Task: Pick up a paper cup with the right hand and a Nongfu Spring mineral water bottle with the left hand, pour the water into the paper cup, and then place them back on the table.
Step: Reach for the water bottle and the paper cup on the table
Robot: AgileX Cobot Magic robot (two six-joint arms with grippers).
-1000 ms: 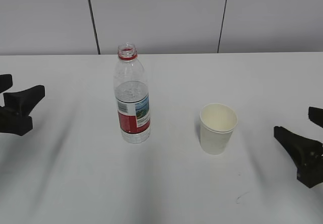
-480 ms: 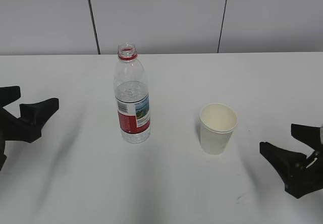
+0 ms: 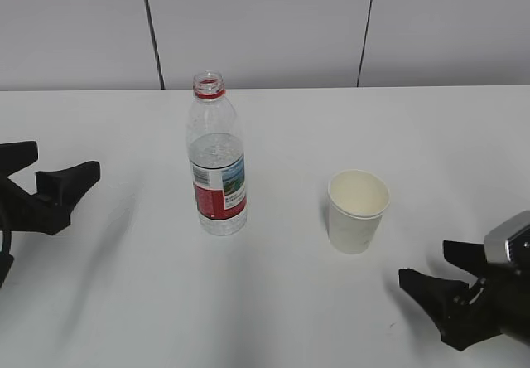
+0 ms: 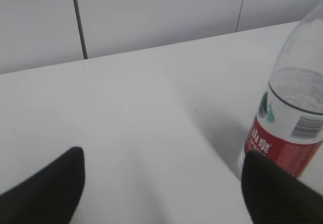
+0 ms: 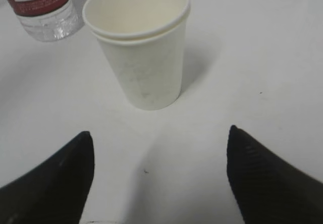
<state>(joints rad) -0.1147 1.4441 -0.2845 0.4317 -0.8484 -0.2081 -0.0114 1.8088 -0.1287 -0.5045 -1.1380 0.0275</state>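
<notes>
Fingers (image 5: 55, 176) on my right hand (image 3: 451, 297) are spread wide and empty at lower right, the cup (image 3: 357, 210) standing just up-left of them. My left hand (image 3: 41, 187), at the left edge, is spread wide too, holding nothing. The uncapped bottle (image 3: 217, 159) stands upright, centre-left on the table (image 3: 273, 302).

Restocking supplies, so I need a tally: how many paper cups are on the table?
1. The paper cup stands upright on the table, right of the water bottle. Its doubled rim in the right wrist view may hide a nested second cup.
</notes>
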